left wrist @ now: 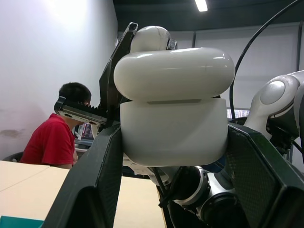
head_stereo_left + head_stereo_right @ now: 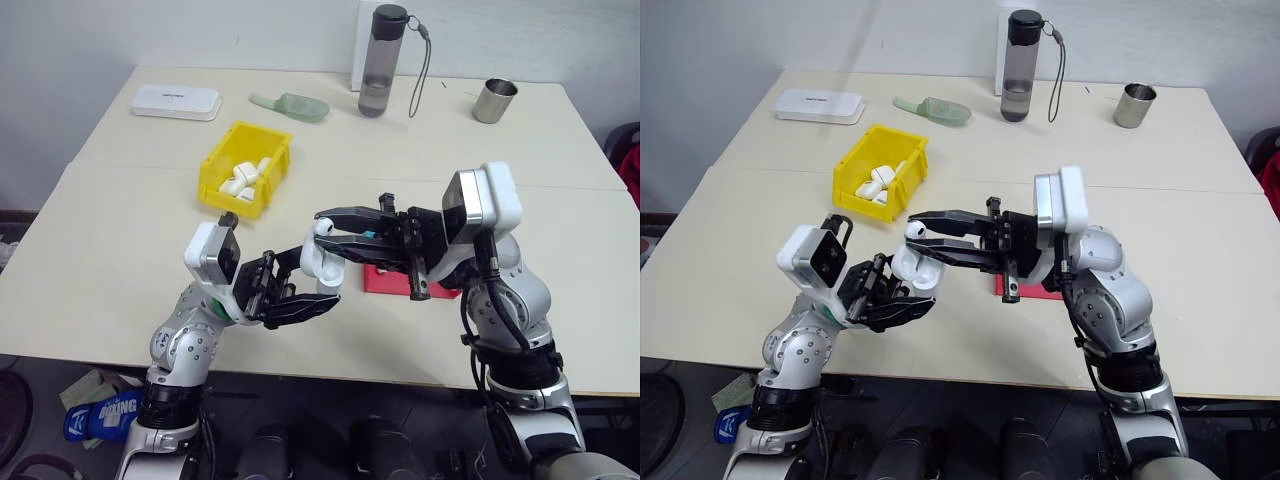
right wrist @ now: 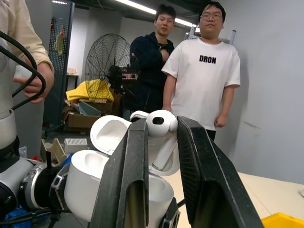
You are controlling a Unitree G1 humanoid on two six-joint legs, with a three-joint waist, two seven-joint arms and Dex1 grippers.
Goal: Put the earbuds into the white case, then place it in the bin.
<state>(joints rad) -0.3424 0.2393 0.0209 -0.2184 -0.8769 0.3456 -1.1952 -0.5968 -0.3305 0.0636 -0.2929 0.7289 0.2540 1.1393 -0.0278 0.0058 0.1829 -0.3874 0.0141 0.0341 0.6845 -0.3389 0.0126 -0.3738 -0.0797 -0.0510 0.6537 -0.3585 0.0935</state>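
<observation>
My left gripper (image 2: 310,284) is shut on the white case (image 2: 320,270), holding it up above the table's front edge with its lid (image 3: 109,133) flipped open. From the right, my right gripper (image 2: 324,228) reaches over the case, shut on one of the earbuds (image 3: 161,122), a small glossy white piece pinched between its fingertips just above the open case (image 3: 92,178). The left wrist view shows the case (image 1: 173,118) from its back side, between my own two fingers. The yellow bin (image 2: 270,165) stands farther back on the table, left of centre, with several white pieces inside.
A red tray (image 2: 385,282) lies under my right gripper. At the back of the table are a flat white box (image 2: 175,101), a green scoop (image 2: 292,105), a grey bottle (image 2: 383,62) and a metal cup (image 2: 494,101). People (image 3: 204,71) stand beyond the table.
</observation>
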